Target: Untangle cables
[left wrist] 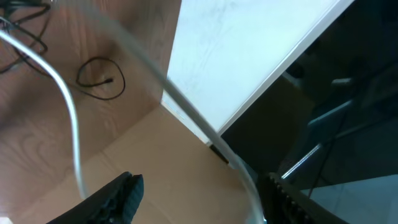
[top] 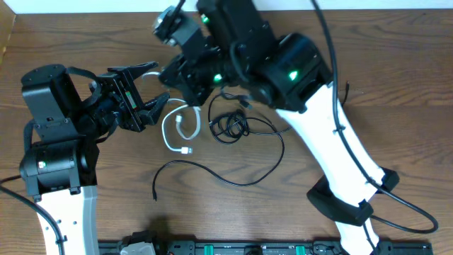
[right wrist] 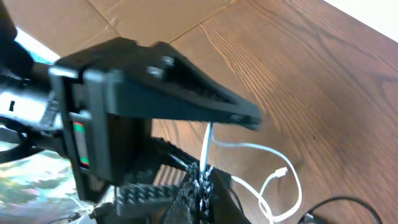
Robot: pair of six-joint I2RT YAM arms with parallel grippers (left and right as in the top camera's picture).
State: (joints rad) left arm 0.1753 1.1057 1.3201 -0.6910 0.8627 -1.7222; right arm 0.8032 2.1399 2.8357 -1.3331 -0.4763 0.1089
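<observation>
- Wood-grain worktop is carrying all the cables, which are lying near its middle, between the two arms.
- Right arm is reaching across from the near right. In its wrist view the right fingers are pinching together on the white cable.
- Left arm is pointing toward the same spot. The left fingers are standing well apart, and a blurred run of white cord is passing between them without being gripped.
- Long black cable is sweeping in a wide curve across the wood, ending in a small plug at the near left. It is likely light and limp, so it is best taken on a free run.
- Coiled black cable is sitting bunched just beside the white one. Its loops are overlapping, so pulling there is likely to tighten the bunch.
- White cable is rising from a loose loop on the wood up to the right fingers. It looks thin, soft and smooth, so it could slip through a light pinch.
- White plug is resting at the loop's near end. It looks like the firmest handhold, though the joint there is probably fragile.
</observation>
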